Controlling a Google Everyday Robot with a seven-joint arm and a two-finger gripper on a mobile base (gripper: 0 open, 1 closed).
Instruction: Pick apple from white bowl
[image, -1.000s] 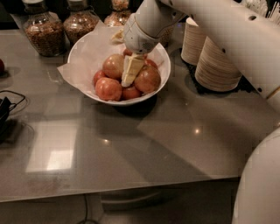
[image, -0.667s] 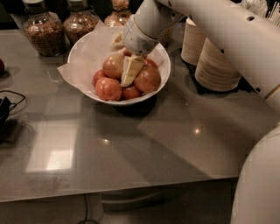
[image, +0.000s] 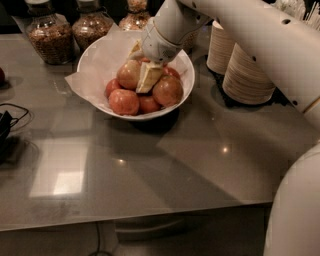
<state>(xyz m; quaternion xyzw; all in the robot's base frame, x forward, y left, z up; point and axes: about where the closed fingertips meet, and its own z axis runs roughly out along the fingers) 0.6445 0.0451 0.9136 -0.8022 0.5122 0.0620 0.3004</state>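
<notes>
The white bowl (image: 177, 107), with a crinkled paper liner (image: 82, 82) over its rim, stands at the back middle of the grey table. It holds several apples. The large pale yellow-gold apple (image: 128, 74) sits on top of the pile, left of centre. Redder apples lie around it, one at the front (image: 123, 101) and one at the right (image: 167, 90). My gripper (image: 145, 75) reaches down into the bowl from the upper right. It sits right against the pale apple's right side, over the middle of the pile.
Three glass jars of grains (image: 47, 37) (image: 92, 27) (image: 135, 17) stand behind the bowl. Stacks of off-white disposable bowls (image: 250, 75) (image: 220, 47) stand to its right. Black cables (image: 10, 125) lie at the left edge. My arm (image: 280, 45) crosses the upper right.
</notes>
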